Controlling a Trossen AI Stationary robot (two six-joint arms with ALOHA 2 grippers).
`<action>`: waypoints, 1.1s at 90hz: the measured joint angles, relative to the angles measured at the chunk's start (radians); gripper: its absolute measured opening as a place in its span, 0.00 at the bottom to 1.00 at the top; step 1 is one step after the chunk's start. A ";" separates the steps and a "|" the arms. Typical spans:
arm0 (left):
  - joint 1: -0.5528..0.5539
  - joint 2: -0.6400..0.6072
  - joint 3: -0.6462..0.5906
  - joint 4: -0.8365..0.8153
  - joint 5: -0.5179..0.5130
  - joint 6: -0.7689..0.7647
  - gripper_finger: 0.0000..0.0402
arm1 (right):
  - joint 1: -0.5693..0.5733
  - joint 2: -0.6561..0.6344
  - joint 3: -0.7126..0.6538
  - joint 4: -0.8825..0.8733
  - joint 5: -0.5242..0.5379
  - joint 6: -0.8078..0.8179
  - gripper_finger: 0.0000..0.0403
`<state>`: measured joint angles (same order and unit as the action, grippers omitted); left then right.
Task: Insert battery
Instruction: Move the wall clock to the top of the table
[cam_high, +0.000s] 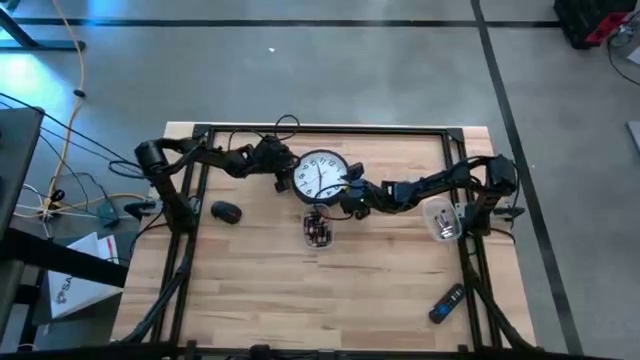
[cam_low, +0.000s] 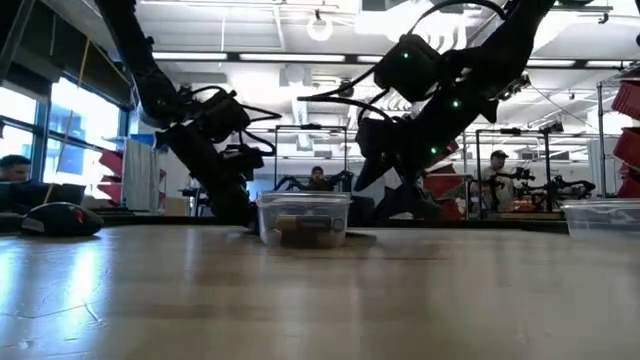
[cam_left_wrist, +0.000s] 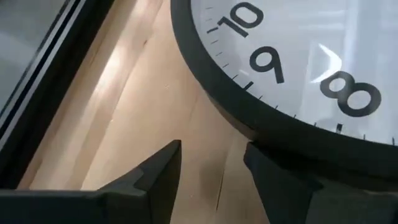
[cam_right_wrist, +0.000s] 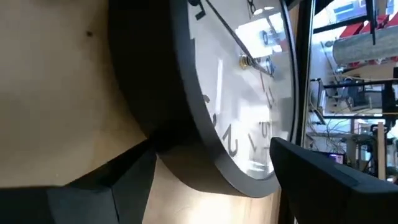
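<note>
A round wall clock (cam_high: 322, 177) with a black rim and white face lies face up at the table's far middle. My right gripper (cam_high: 350, 190) comes at it from the right and is open at its rim (cam_right_wrist: 211, 155). My left gripper (cam_high: 287, 174) stands open at the clock's left side, by the 9 (cam_left_wrist: 267, 62), low over the wood. A small clear tub (cam_high: 318, 230) with dark bits inside stands just in front of the clock. I cannot make out a battery. My left gripper has one finger (cam_left_wrist: 273, 174) right against the outer side of the clock's rim (cam_left_wrist: 249, 118); I cannot tell whether it touches. My right gripper stands open around the clock's rim (cam_right_wrist: 186, 149) on its right side, one finger (cam_right_wrist: 118, 180) on the table side under the rim and one (cam_right_wrist: 323, 174) over the glass. The fingers come in about level from the table's right.
A dark computer mouse (cam_high: 227, 211) lies left of the clock. A clear lidded box (cam_high: 441, 220) stands at the right, and a dark remote (cam_high: 447, 303) lies near the front right corner. A black frame (cam_high: 320, 128) runs along the table's far edge. People sit in the room behind.
</note>
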<state>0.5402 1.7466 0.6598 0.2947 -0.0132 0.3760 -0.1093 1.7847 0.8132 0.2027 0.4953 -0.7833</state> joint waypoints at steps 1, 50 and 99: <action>-0.001 0.000 0.000 0.000 0.000 0.000 0.44 | 0.000 0.000 0.000 -0.003 0.000 0.003 0.70; -0.015 0.001 0.001 0.023 0.006 0.000 0.44 | -0.051 0.015 -0.014 -0.073 -0.033 0.070 0.70; -0.019 0.001 0.007 0.035 -0.042 -0.005 0.44 | -0.051 -0.025 0.022 -0.139 -0.079 0.330 0.70</action>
<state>0.5209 1.7477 0.6669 0.3293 -0.0551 0.3711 -0.1607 1.7599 0.8349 0.0633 0.4166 -0.4533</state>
